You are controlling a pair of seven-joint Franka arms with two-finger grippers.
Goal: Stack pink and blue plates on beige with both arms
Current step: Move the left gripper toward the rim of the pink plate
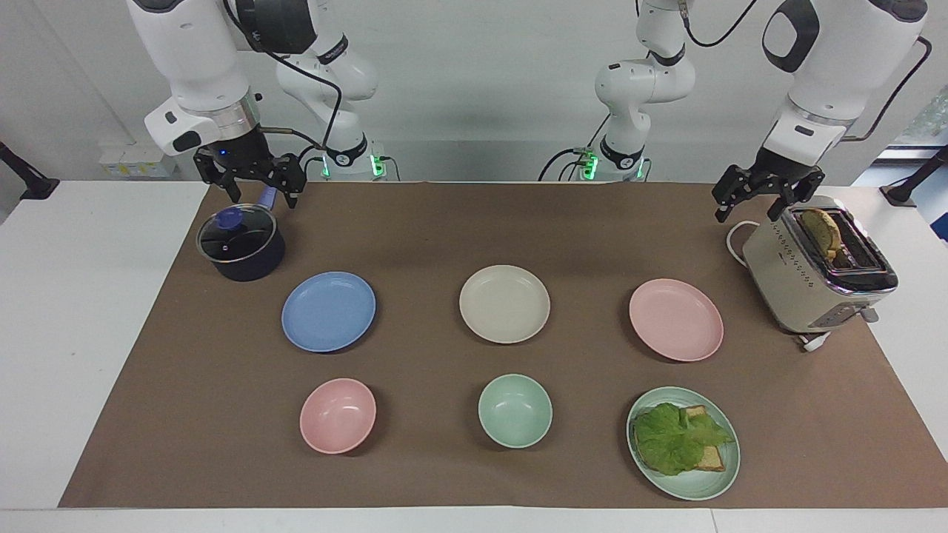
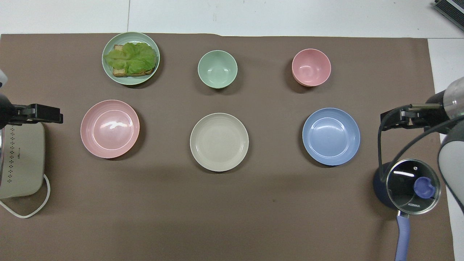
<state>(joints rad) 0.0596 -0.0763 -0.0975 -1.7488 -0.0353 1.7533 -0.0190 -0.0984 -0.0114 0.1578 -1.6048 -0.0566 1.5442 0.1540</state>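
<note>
Three plates lie in a row on the brown mat. The beige plate (image 1: 504,303) (image 2: 219,141) is in the middle. The blue plate (image 1: 329,311) (image 2: 331,136) lies toward the right arm's end and the pink plate (image 1: 675,319) (image 2: 110,128) toward the left arm's end. All three are bare and apart from each other. My right gripper (image 1: 263,198) (image 2: 384,123) hangs open near the blue plate, holding nothing. Above the toaster, my left gripper (image 1: 746,213) (image 2: 58,117) is open and holds nothing too.
A dark pot with a glass lid (image 1: 241,244) (image 2: 411,186) stands beside the blue plate, and a toaster with bread (image 1: 818,270) beside the pink plate. Farther from the robots are a pink bowl (image 1: 338,414), a mint bowl (image 1: 515,410) and a mint plate (image 1: 696,488) with a lettuce sandwich.
</note>
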